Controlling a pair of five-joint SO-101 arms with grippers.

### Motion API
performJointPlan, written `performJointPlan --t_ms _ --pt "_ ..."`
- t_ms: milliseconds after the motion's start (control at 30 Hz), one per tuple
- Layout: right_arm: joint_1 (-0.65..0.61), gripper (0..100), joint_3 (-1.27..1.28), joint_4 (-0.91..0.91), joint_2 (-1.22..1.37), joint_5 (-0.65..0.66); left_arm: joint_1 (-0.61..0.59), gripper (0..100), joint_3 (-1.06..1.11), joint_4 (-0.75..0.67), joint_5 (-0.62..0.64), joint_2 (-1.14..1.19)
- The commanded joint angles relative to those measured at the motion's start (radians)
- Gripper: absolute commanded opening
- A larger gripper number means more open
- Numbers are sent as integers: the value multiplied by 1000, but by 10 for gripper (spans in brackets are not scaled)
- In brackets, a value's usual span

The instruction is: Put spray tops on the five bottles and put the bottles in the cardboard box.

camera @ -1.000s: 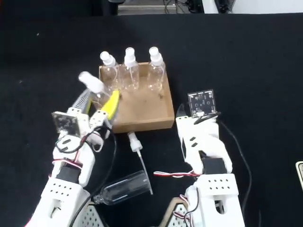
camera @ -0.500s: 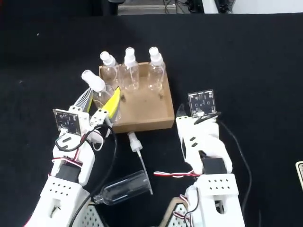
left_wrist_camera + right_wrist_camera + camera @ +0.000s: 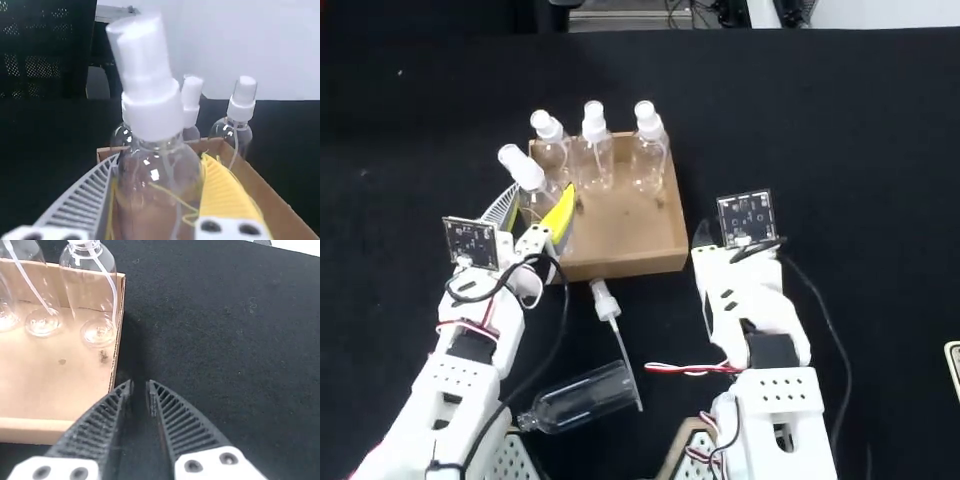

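From the high view we saw the cardboard box in the middle of the black tabletop. In it, three bottles with spray tops stood in a row along the far wall. The left end effector was clamped on a fourth bottle at the box's left wall. That bottle leaned a bit, with its white spray top up. We could not tell if it touched the box floor. A loose spray top lay on the tabletop just in front of the box. An empty bottle with no top lay on its side nearer the arms. The right end effector was just beside the box's right front corner.

From the left wrist view, the fourth bottle sat tight between a grey finger and a yellow finger. The three bottles stood behind it in the box.

From the right wrist view, the right end effector's two black fingers were close together with nothing between them. They were over the tabletop, next to the box's wall.
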Motion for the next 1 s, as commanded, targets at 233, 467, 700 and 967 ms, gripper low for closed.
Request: performJointPlan --t_ms 233,467,700,967 --pt "9 25 -8 -32 -15 0 -2 30 -59 -40 11 51" --pt "9 25 -8 -32 -15 0 -2 30 -59 -110 5 55" --pt "9 25 -8 -32 -15 0 -2 30 -87 -140 3 57" --pt "9 25 -8 -32 -15 0 -5 30 -110 -141 3 66"
